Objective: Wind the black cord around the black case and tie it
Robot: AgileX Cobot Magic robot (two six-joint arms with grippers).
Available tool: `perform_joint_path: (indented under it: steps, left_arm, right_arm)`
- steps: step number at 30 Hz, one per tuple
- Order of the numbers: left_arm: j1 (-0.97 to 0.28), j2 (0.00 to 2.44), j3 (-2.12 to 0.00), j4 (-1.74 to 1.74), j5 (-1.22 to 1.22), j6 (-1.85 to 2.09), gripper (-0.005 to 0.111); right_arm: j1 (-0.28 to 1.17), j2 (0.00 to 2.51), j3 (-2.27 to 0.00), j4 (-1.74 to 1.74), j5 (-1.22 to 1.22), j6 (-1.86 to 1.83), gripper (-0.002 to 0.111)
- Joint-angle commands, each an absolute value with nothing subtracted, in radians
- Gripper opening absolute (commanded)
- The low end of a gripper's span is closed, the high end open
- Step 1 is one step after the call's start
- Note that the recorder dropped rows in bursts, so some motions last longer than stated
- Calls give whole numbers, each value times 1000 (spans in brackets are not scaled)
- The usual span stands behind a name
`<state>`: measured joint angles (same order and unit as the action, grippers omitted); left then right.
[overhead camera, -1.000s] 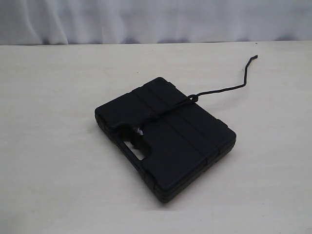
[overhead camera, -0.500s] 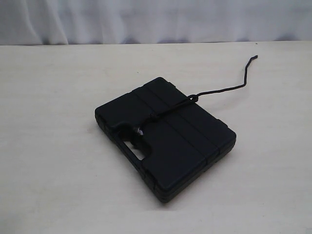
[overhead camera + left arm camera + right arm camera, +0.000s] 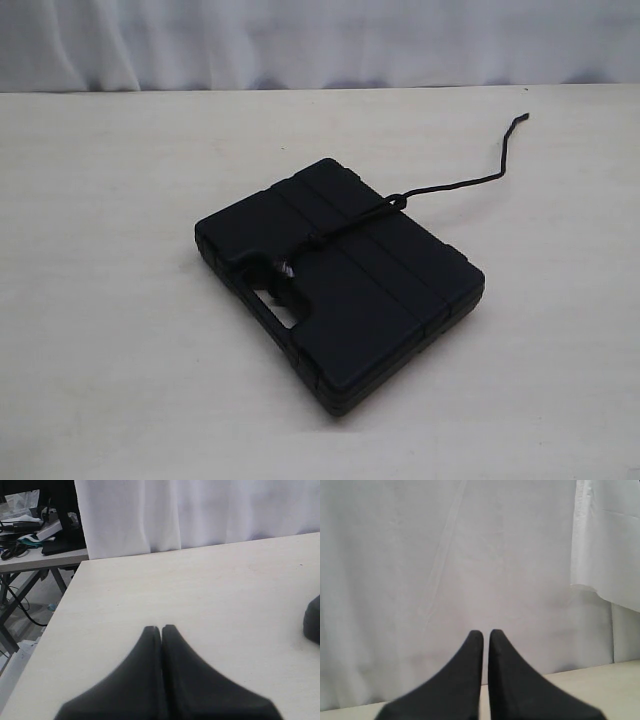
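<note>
The black case (image 3: pixel 340 280) lies flat on the pale table (image 3: pixel 110 360) in the exterior view, its handle cut-out facing front left. The black cord (image 3: pixel 455 184) crosses the lid to a small knot at the case's far edge (image 3: pixel 396 201), then trails right and back to a frayed end. No arm shows in the exterior view. My left gripper (image 3: pixel 161 628) is shut on nothing above bare table; a dark edge of the case (image 3: pixel 313 622) shows at that view's border. My right gripper (image 3: pixel 486 633) is shut too, empty, facing the white curtain.
A white curtain (image 3: pixel 320 45) hangs behind the table's far edge. In the left wrist view the table's side edge (image 3: pixel 60 611) drops to the floor, with a cluttered bench (image 3: pixel 35 535) and cables beyond it.
</note>
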<state>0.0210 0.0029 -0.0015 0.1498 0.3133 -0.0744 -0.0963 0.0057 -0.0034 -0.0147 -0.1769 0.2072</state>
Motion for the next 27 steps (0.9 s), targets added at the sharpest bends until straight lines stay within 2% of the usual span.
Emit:
perform_joint_path:
  steps: [1,7,14,20,27]
  left_arm:
    - [12,0,0,144,308,-79,0]
    - [12,0,0,144,308,-79,0]
    - [12,0,0,144,308,-79,0]
    - [12,0,0,144,308,-79,0]
    - [12,0,0,144,308,-79,0]
  right_arm:
    - [5,0,0,-122,-173,203,4]
    - [163,0,0,-195,-53,144,4]
    - [165,0,0,-166,168,142,4]
    - [165,0,0,0,193,-14,4]
    - [165,0,0,-15,280,-36,4]
